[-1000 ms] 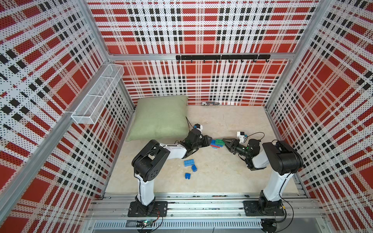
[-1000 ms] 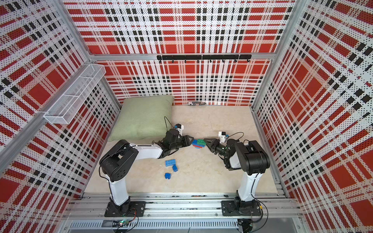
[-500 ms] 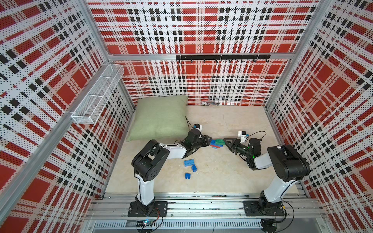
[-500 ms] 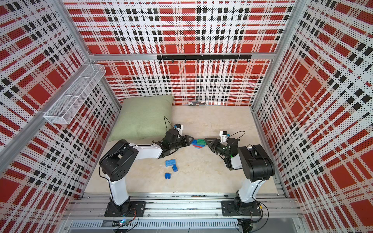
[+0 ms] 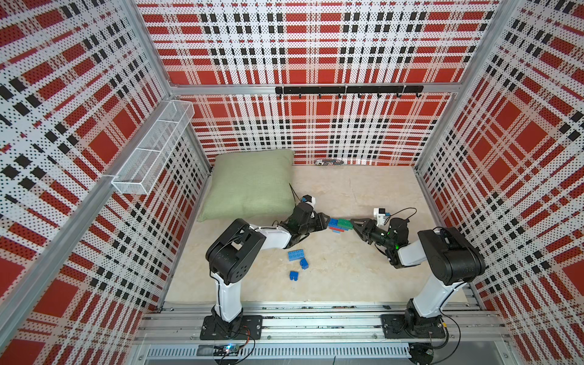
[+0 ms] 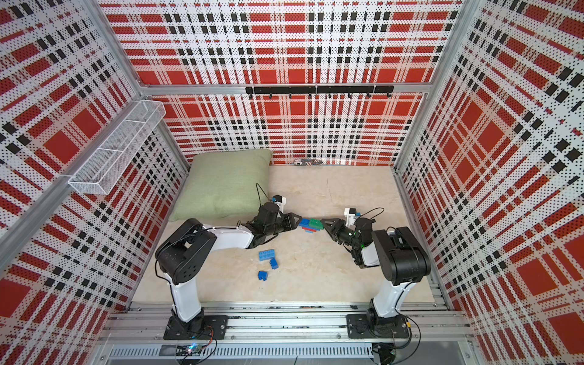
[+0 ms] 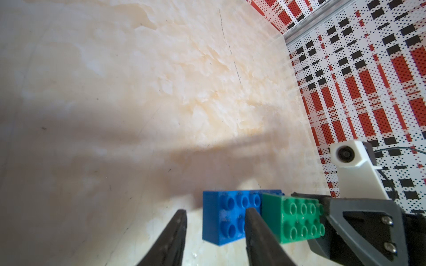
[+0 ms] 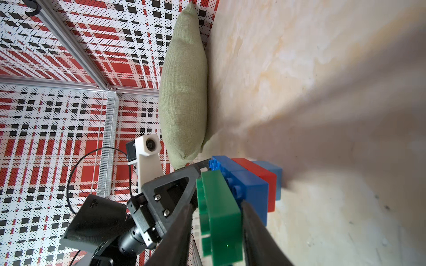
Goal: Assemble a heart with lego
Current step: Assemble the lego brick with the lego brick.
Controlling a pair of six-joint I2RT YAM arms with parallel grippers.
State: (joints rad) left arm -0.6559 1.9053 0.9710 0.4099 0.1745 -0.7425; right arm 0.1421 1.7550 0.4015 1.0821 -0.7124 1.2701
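Your right gripper (image 8: 217,203) has its fingers parted around the glossy green brick (image 8: 219,221) of the heart (image 5: 339,225), a stepped slab of studded blue, red and green plastic, mid-table between both arms over the mottled cream tabletop (image 5: 347,278). Your left gripper (image 7: 215,211) has its tapered black fingers apart, one tip against the blue brick (image 7: 221,214) on its studded face. Three loose blue lego bricks (image 5: 296,254) lie well apart from the heart.

My white-and-black left arm (image 5: 271,235) and right arm (image 5: 410,254) lie low, forearms reaching inward. Black left gripper (image 5: 326,219) and black right gripper (image 5: 353,222) point tip to tip, near but apart. Left fingers (image 7: 177,235) are parted, with a clear gap. Right fingers (image 8: 255,237) straddle a green studded plastic brick (image 8: 221,207); I cannot tell whether they press it.
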